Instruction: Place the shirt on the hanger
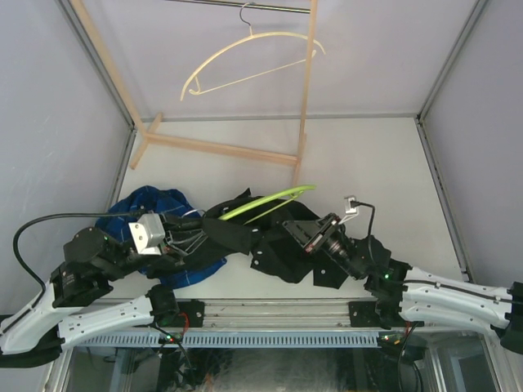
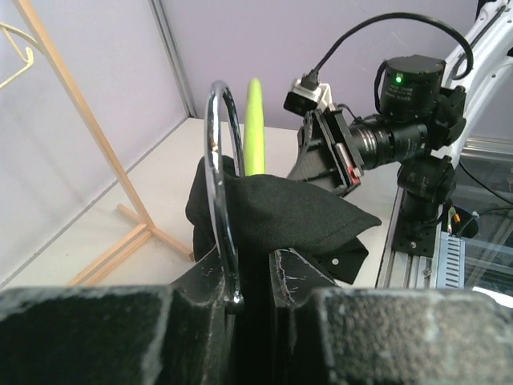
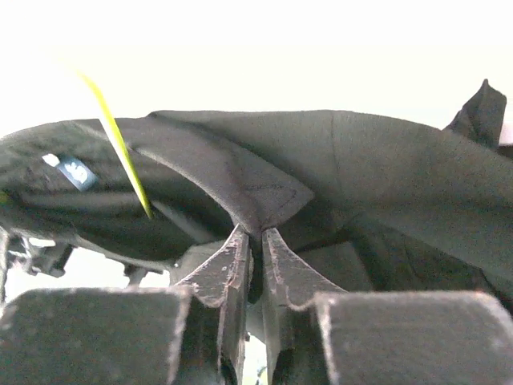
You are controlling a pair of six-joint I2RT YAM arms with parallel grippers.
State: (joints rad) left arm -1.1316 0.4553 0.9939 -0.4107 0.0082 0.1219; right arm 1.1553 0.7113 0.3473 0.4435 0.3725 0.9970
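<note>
**The plain black long-sleeved button-up shirt (image 1: 245, 237) pinched, hanger held by its hook**

My right jaws are pressed together on a pointed fold of the shirt's black cloth, which rises straight out from between them in my right wrist view. My left jaws are closed on the curved metal hook (image 2: 218, 176) of the thin lime-green plastic hanger (image 1: 265, 204). The hook stands upright out of them, with the green bar running away behind it.

The shirt hangs crumpled over the pale worktop (image 1: 368, 163), close to its near edge and between my two arms. The hanger's green arc shows above its far side. A rumpled blue plaid shirt (image 1: 143, 214) sits just left of it, under my left arm.

A light wooden rack (image 1: 221, 149) stands at the far edge, well apart from the shirt. A cream hanger (image 1: 245, 53) hangs from its rail.
</note>
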